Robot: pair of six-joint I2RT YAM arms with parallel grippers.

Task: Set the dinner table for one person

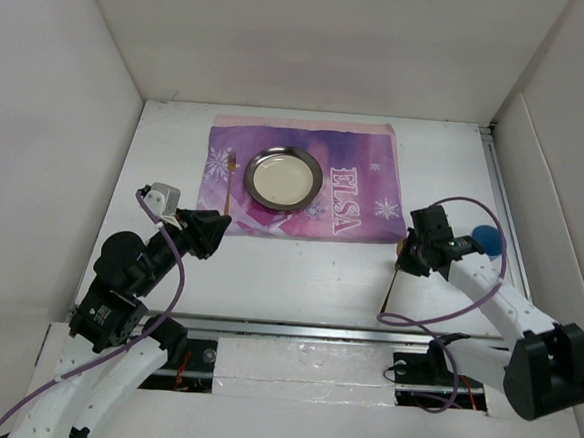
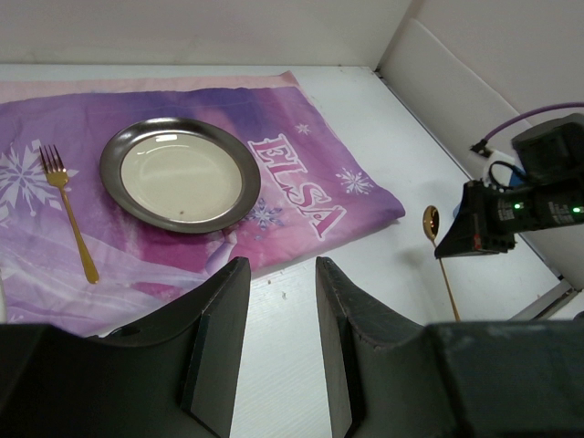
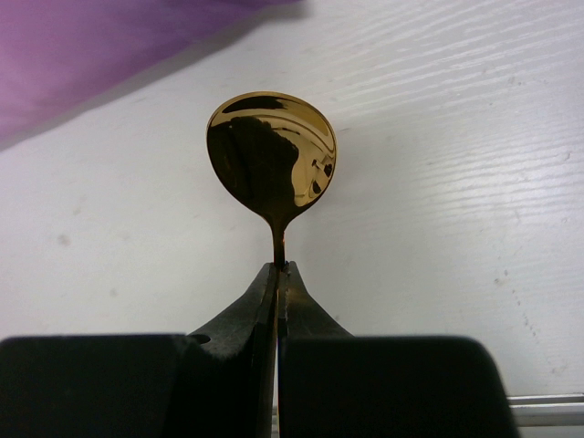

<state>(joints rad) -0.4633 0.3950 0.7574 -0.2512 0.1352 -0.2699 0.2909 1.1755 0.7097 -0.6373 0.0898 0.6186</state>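
The white dinner table carries a purple ELSA mat. On the mat lie a steel plate and, left of it, a gold fork. My right gripper is shut on the neck of a gold spoon, just off the mat's right front corner. The spoon's bowl sticks out past the fingertips and its handle trails toward the near edge. My left gripper hovers open at the mat's left front corner, with nothing between its fingers.
A blue round object lies at the table's right side behind the right arm. White walls enclose the table on three sides. A metal rail runs along the near edge. Purple cables loop from both arms.
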